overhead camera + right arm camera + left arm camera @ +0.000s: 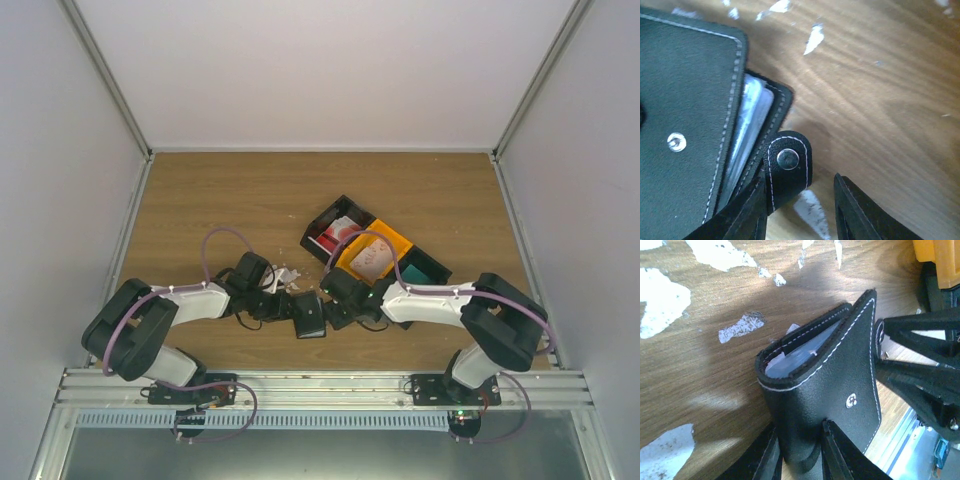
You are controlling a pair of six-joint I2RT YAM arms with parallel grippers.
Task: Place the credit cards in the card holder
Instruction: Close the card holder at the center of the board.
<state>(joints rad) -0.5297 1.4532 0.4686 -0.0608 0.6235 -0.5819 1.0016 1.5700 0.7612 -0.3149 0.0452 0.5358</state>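
The card holder (825, 385), a black stitched case, lies on the table, slightly spread, with pale grey-blue sleeves showing inside. My left gripper (801, 452) is shut on its folded back. From the other side my right gripper (802, 210) stands open. The holder's snap tab (788, 167) lies between its fingers, against the left one and well apart from the right one. In the top view both grippers meet at the holder (309, 318) near the table's front. Credit cards lie in the bins: a red-and-white one (340, 232), a pale pinkish one (370, 262) and a teal one (425, 270).
A row of open-top bins, black (318, 228), orange (395, 240) and black (440, 262), runs diagonally behind the right arm. Small white scraps (285, 274) are scattered on the wood beside the left gripper. Grey walls close in the table on three sides.
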